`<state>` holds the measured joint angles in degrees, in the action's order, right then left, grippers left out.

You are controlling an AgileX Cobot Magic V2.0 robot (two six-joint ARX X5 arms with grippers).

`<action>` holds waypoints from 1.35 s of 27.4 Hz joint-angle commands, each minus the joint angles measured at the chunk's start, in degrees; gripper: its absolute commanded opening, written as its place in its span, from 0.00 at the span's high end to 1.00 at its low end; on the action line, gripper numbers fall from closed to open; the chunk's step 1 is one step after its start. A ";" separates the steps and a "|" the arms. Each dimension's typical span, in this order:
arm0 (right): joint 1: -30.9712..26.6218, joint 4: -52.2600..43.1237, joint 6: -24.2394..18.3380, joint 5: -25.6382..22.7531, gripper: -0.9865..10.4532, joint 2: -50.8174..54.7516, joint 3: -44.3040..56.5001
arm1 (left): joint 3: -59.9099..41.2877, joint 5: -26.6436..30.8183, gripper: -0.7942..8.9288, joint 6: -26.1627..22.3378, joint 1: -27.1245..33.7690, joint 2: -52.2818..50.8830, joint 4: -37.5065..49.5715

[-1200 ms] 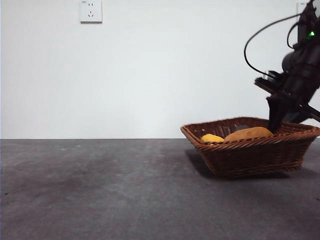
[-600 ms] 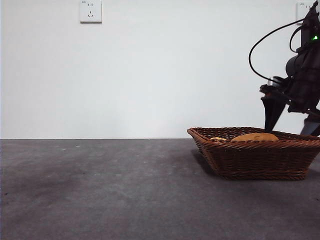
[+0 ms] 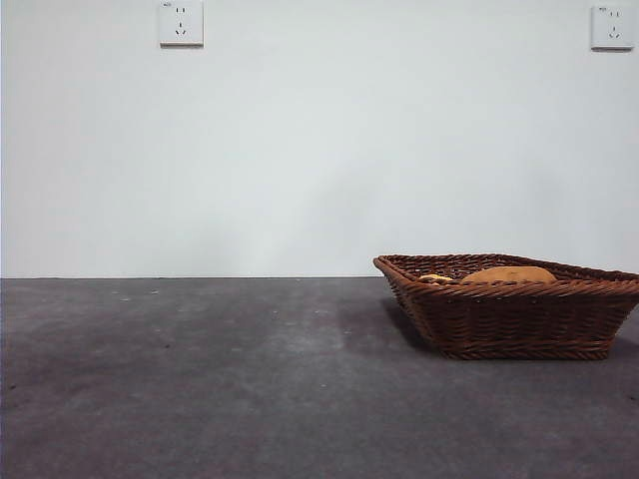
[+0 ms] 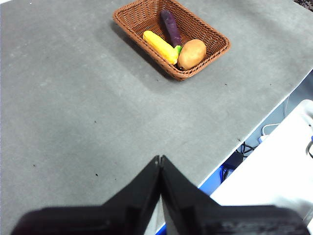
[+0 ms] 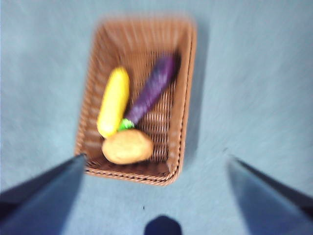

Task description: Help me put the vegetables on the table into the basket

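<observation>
The brown wicker basket [image 3: 499, 309] stands on the dark grey table [image 3: 200, 379] at the right. In the front view only the top of the tan potato [image 3: 509, 273] and a bit of the yellow piece [image 3: 434, 278] show above its rim. The left wrist view shows the basket [image 4: 139, 17] holding the purple eggplant [image 4: 171, 27], the yellow piece [image 4: 160, 45] and the potato [image 4: 191, 53]. My left gripper [image 4: 160, 159] is shut and empty, far from the basket. My right gripper [image 5: 155, 157] is open and empty, high above the basket [image 5: 142, 44]; this view is blurred.
Two wall sockets [image 3: 181, 22] [image 3: 611, 27] sit high on the white wall. In the left wrist view the table's edge [image 4: 254, 129] runs beside a white surface [image 4: 279, 171] with cables [image 4: 242, 147] below.
The arm at the basket's right has risen and left the front view. The basket, tilted a second ago, now sits flat on the table.
</observation>
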<state>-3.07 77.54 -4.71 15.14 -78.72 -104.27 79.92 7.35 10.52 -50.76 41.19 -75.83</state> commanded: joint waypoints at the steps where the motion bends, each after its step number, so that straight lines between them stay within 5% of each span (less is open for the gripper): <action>1: 0.09 1.27 0.20 -0.55 0.92 7.45 -0.04 | -0.33 0.15 0.92 -0.31 -0.07 -0.04 0.26; 7: 0.09 1.27 0.11 -3.74 0.91 19.17 -0.04 | -0.33 0.17 0.92 -0.31 -0.07 2.36 0.26; 14: 0.09 1.27 0.15 -5.11 0.91 17.59 -0.04 | -0.33 0.20 0.92 -0.31 0.37 8.41 0.28; 20: 0.09 1.27 0.15 -5.14 0.91 12.66 -0.04 | -0.35 -0.42 0.92 -3.45 10.40 9.81 0.44; 23: 0.09 1.27 0.15 -5.14 0.91 8.13 -0.04 | -7.43 -2.78 0.92 -9.53 24.46 6.10 16.68; 26: 0.09 1.27 0.15 -5.14 0.91 3.61 -0.04 | -26.56 -7.67 0.92 -15.91 36.39 -3.48 38.53; 30: 0.09 1.25 0.15 -5.14 0.91 -2.49 -0.04 | -55.91 -7.80 0.92 -11.96 47.39 -18.32 64.87; 33: 0.09 1.25 0.15 -5.11 0.91 -6.21 -0.04 | -70.75 -7.65 0.92 -7.61 49.72 -27.43 72.85; 37: 0.04 1.22 0.15 -5.14 0.91 -9.66 -0.04 | -77.37 -7.58 0.92 -7.63 50.93 -34.56 71.34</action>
<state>-3.07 77.54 -4.73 10.22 -88.14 -104.51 2.85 -0.45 2.26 -0.05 6.98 -5.41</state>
